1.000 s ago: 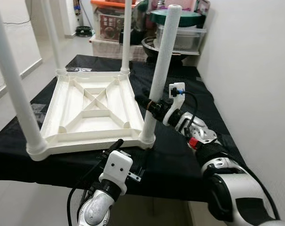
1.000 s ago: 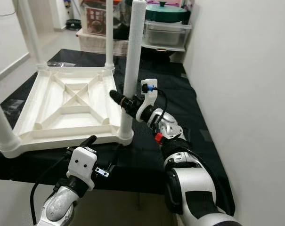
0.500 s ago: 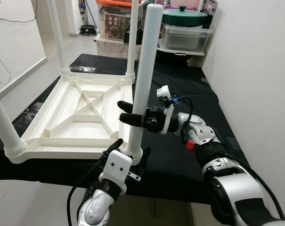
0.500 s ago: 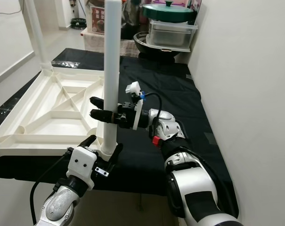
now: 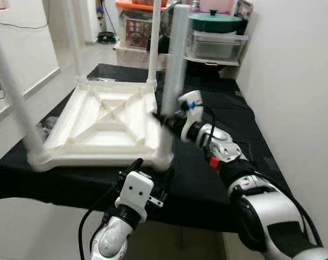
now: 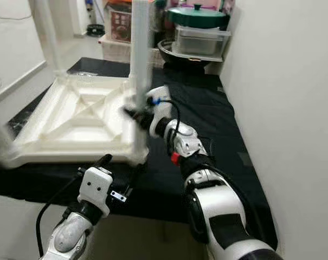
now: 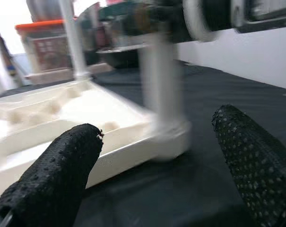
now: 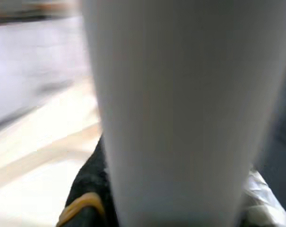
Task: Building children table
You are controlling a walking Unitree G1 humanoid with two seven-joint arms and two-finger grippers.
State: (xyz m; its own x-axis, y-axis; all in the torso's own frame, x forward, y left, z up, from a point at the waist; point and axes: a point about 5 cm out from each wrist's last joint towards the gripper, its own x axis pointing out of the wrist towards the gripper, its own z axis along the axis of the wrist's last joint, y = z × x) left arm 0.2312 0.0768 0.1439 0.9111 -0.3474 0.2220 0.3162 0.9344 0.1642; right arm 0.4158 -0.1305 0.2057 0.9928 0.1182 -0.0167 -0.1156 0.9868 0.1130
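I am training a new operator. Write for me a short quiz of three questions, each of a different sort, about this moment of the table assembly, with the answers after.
1. True or false: the white plastic children's table top lies upside down on the black cloth-covered table.
2. Multiple choice: what is the right gripper closed around? A) the green pot lid B) the near-right white table leg C) a cable
3. Fill in: the left gripper is ____, hovering just short of the corner socket and touching nothing.

Key
1. True; its ribbed underside faces up and the legs stand upward.
2. B
3. open
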